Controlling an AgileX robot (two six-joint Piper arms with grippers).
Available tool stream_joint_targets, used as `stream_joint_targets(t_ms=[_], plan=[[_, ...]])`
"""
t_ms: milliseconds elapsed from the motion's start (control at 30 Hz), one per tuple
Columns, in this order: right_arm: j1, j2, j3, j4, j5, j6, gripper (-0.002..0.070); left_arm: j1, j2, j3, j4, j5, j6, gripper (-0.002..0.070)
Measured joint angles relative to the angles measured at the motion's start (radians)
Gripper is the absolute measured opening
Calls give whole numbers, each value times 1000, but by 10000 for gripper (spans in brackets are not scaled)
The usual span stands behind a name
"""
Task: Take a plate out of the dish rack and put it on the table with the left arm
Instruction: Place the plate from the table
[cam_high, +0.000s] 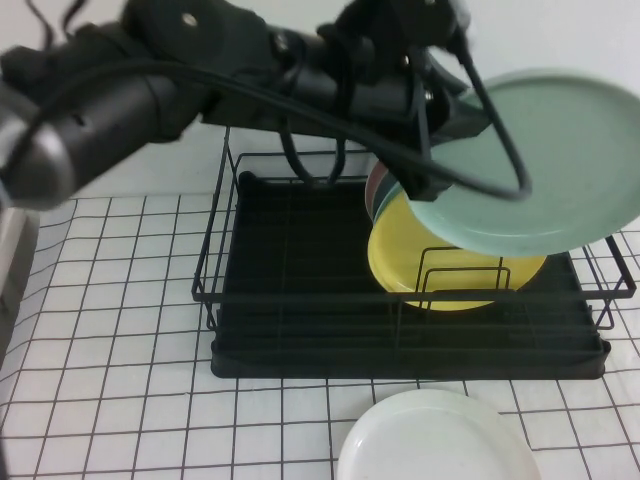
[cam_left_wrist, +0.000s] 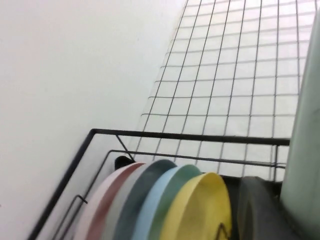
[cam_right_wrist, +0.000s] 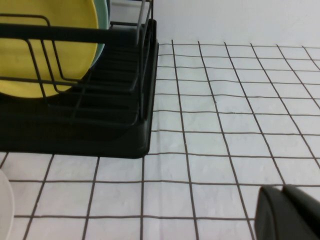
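The stiff, smooth, breakable plate (cam_high: 545, 160) is pinched by its rim in the left gripper (cam_high: 440, 150) above the rack (cam_high: 400, 330); the right gripper (cam_right_wrist: 287, 212), low over the counter (cam_right_wrist: 225, 125), holds nothing.

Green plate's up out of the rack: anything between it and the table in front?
Yes. The left gripper holds the mint plate above the dish rack, whose front rail it must clear. A white plate occupies the table just ahead. The right gripper sits low, beside the rack.

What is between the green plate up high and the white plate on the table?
In the high view: the yellow plate and the dish rack front.
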Motion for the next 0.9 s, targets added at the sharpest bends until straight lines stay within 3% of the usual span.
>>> stream_joint_targets(t_ms=[167,267,367,567,900], plan=[[0,0,0,0,0,0,-1,-2,-123,0,134,111,-427,92],[0,0,0,0,0,0,-1,-2,-185,0,283,262,-716,92],[0,0,0,0,0,0,-1,-2,-202,2,365,432,-913,92],[0,0,0,0,0,0,-1,-3,-203,137,363,550,-1004,92],[0,0,0,0,0,0,-1,-74,-155,449,311,292,-1015,92]])
